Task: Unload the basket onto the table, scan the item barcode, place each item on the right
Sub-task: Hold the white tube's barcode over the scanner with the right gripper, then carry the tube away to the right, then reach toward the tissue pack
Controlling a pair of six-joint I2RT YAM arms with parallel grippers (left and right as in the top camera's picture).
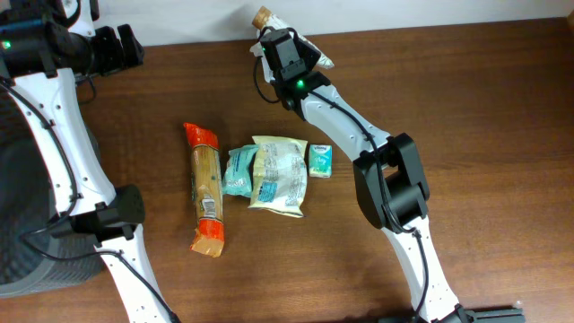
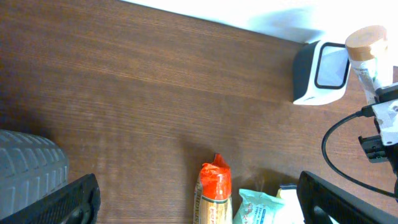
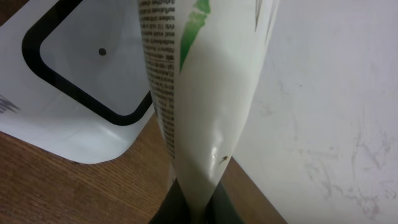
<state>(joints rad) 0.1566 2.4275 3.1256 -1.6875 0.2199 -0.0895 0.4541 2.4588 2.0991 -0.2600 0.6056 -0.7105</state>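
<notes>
The item is a white tube [image 3: 205, 93] with green and black print and a tan cap [image 1: 263, 16]. My right gripper [image 3: 196, 199] is shut on its flat crimped end at the table's back edge [image 1: 285, 52]. It holds the tube slanted, right in front of the white barcode scanner [image 3: 74, 81], whose window has a black rounded frame. The left wrist view shows the scanner [image 2: 320, 71] standing just left of the tube's cap [image 2: 367, 50]. My left gripper [image 2: 199, 199] is open and holds nothing, high at the back left [image 1: 130, 45].
Mid-table lie a long pasta pack with orange ends [image 1: 206, 188], a teal packet [image 1: 239, 170], a cream snack bag [image 1: 280, 175] and a small teal box [image 1: 320, 160]. A dark grey ridged object [image 1: 18, 206] fills the left edge. A white surface borders the table's back.
</notes>
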